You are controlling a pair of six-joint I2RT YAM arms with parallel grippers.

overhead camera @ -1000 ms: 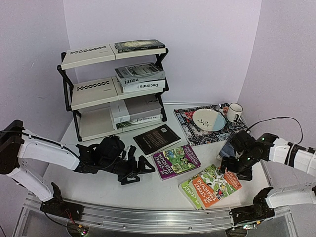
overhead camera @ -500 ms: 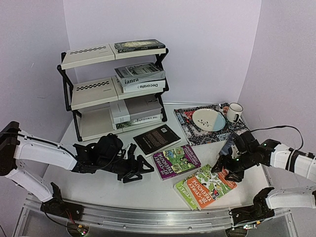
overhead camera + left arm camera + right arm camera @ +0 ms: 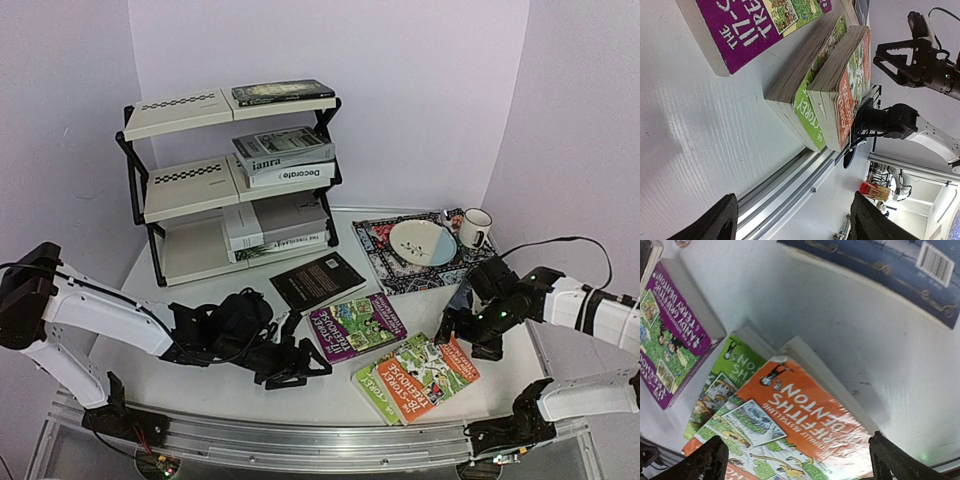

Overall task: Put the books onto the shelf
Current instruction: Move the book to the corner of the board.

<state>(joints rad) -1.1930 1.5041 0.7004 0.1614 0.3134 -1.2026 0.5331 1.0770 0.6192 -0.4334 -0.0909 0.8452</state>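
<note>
We see both hands empty, fingers apart: left hand point(image 3: 303, 362) near the purple book point(image 3: 357, 327), right hand point(image 3: 466, 333) over the orange book point(image 3: 430, 368) (stacked on a green one point(image 3: 378, 386)) on the tabletop point(image 3: 200, 395); other books rest on the shelf point(image 3: 180, 104).

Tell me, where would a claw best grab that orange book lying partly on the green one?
Probably its exposed page-side long edge, coming from the right, where the open right gripper is close. The orange book overlaps the green book, so that edge has bare table beside it: room for one finger above and one beneath.
</note>
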